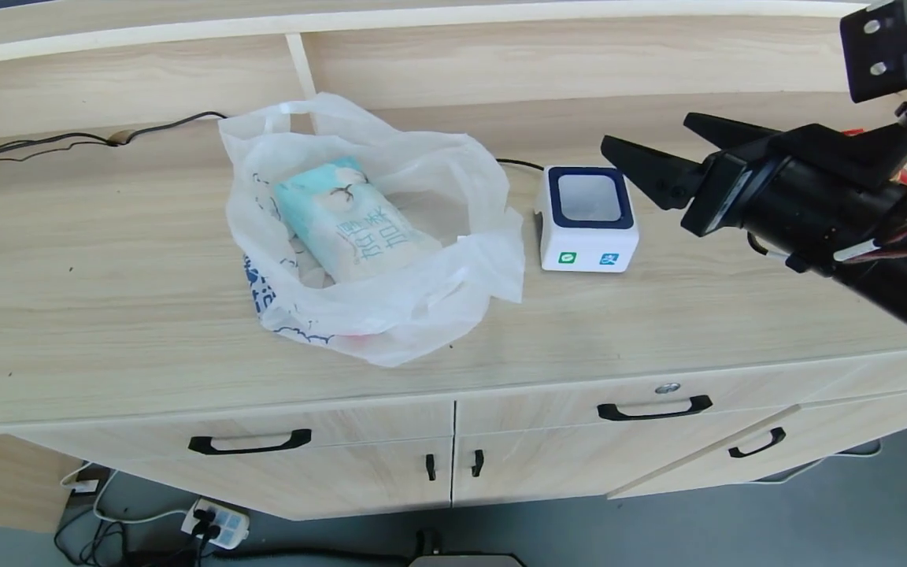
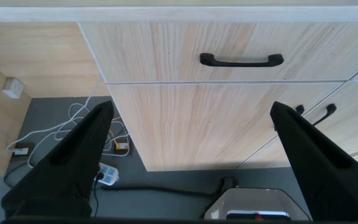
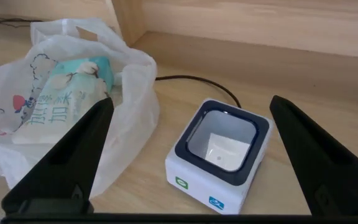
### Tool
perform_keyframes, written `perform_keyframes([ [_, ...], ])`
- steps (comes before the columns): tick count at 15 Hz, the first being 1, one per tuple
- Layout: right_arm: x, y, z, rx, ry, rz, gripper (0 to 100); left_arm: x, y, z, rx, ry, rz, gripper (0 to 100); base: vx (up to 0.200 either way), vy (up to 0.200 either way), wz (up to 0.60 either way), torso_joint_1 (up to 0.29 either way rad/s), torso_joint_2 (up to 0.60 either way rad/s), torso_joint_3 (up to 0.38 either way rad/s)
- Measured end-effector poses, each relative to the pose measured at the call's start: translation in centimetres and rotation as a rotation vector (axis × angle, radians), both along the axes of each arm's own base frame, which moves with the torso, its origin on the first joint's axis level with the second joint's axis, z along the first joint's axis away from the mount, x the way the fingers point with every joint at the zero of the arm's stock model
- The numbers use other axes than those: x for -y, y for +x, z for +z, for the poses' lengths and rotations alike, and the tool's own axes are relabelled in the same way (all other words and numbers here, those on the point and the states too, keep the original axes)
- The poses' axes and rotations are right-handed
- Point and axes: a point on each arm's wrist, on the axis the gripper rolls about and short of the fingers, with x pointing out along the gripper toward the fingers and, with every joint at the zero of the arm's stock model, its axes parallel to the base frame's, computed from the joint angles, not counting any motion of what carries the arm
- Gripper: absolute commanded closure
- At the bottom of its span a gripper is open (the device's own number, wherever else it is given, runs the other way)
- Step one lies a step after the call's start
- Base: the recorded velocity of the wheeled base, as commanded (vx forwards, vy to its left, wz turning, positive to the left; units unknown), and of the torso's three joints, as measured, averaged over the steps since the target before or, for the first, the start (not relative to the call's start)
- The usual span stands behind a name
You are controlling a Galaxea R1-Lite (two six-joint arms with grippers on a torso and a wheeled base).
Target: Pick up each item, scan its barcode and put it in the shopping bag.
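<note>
- The left gripper point(image 2: 191, 106) is hanging low in front of the cabinet, its two fingers spread wide with nothing between them. It is facing a drawer front point(image 2: 166, 56) and its black handle point(image 2: 241, 60).
- The shopping bag point(image 1: 422, 197) is sitting on the wooden counter point(image 1: 107, 315), left of the middle, with its mouth sagging open upward. It looks like thin, limp film, so it is probably giving no resistance and would slide or collapse if nudged.
- A teal soft pack point(image 1: 351, 224) is lying tilted inside the bag, so this item seems to be packed already.
    - It looks light and squashy, with a smooth wrapper that is likely to be slippery.
    - If it needs lifting, a hold across its narrow width near the middle seems best. The squeeze should be firm enough to dent it slightly without pinching the bag film as well.
- The white barcode scanner point(image 1: 587, 220) is standing just right of the bag, close to it, with its dark-framed window facing up and its cable running off behind.
- The right gripper point(image 1: 649, 131) is hovering above the counter just right of the scanner. Its fingers are parted, holding nothing, and pointing toward the scanner and bag.
- A dark cable point(image 1: 68, 142) is trailing along the back of the counter, near the raised wooden ledge.
</note>
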Motion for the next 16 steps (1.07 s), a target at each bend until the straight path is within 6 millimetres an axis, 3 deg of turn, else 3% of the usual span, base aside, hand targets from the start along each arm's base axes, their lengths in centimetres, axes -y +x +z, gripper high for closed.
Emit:
perform_keyframes([
  [3,0.3,-1.2,-0.5,-0.038,0.079,0.040,0,0.0,0.0,0.0,-0.002,-0.001,0.000,0,0.000,0.000,0.00,0.000,0.00,0.000],
  [10,1.2,-1.8,-1.5,-0.055,0.063,0.015,0,0.0,0.0,0.0,-0.003,0.001,0.000,0,0.000,0.000,0.00,0.000,0.00,0.000],
  [16,1.3,-1.8,-1.6,-0.062,0.058,0.013,0,0.0,0.0,0.0,-0.004,0.001,-0.001,0,0.000,-0.200,0.00,0.004,0.00,0.002],
])
